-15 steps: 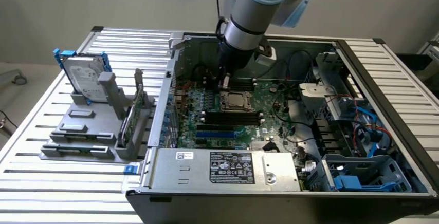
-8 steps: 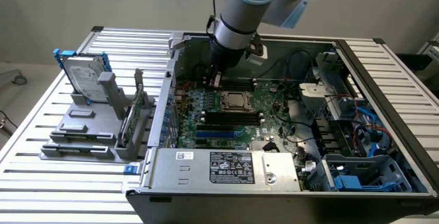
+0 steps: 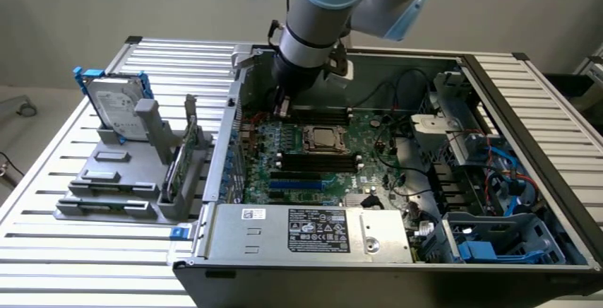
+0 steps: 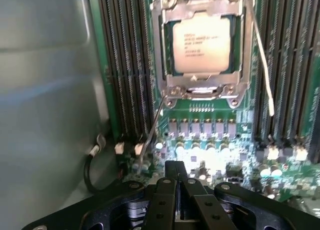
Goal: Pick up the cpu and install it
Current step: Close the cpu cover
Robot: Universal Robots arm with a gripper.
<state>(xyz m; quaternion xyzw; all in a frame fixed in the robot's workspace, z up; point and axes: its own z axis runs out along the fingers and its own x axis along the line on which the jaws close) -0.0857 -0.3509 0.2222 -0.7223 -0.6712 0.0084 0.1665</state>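
The cpu [image 4: 200, 42] is a small square chip with a shiny silver-grey top, lying flat inside the metal-framed socket [image 4: 167, 44] on the green motherboard. In the exterior view the cpu [image 3: 327, 137] sits at the board's middle, inside the open computer case. My gripper [image 4: 176, 166] is shut with nothing between its fingers, hovering over the board a short way from the socket. In the exterior view the gripper [image 3: 281, 109] hangs just inside the case's far wall, toward that view's left of the cpu. Two thin wire levers [image 4: 151, 132] stick out beside the socket.
Black memory slots [image 4: 125, 64] flank the socket. The grey case wall [image 4: 45, 115] is close beside the gripper. A silver hard drive [image 3: 118, 103] in a blue frame stands on a grey rack outside the case. A power supply [image 3: 311, 230] and cables [image 3: 490, 174] crowd the case.
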